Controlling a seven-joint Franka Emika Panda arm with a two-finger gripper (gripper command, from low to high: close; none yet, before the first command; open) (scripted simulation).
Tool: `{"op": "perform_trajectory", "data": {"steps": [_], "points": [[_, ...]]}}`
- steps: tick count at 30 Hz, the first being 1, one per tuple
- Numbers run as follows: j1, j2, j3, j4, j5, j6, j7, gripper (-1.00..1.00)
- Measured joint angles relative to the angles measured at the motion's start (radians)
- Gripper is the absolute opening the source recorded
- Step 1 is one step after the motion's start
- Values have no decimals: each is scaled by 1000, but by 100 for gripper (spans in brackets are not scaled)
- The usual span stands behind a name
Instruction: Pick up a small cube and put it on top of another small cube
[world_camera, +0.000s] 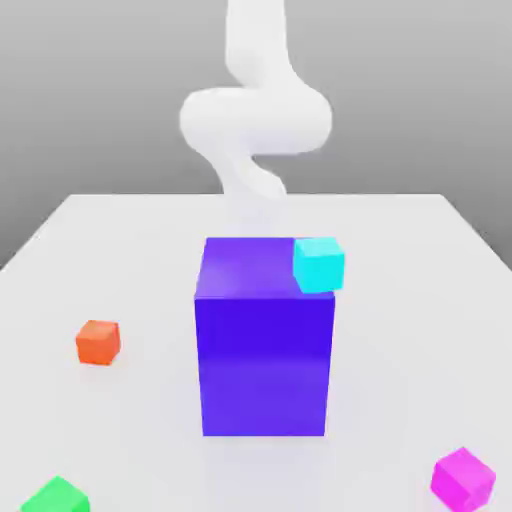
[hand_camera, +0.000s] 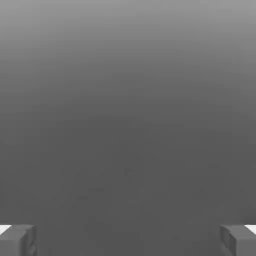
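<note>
The exterior view shows four small cubes, one big block and one robot arm. The small magenta-pink cube lies on the pale surface, close to the near edge, on the exterior view's right. It is plain and bright, a single colour with no markings, its faces differing only slightly in shade, and it is turned so that a corner points toward the camera. A green cube is near the same edge on the exterior view's left, cut off by the picture's border. An orange cube sits farther back on that side, well in from the near edge. The big blue-violet block stands upright between the orange and magenta-pink cubes, and a cyan cube appears at its top right edge, perhaps resting on it, though the contact is hard to judge. Behind the block rises the white arm.

In the hand view, the gripper has its two fingers spread wide apart against a plain grey background, with nothing held between them.
</note>
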Motion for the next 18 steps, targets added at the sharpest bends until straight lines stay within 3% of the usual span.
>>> {"op": "perform_trajectory", "data": {"steps": [11,18], "points": [[170,410,-5,8,172,102,-137,0],[242,660,48,9,192,176,-161,0]]}}
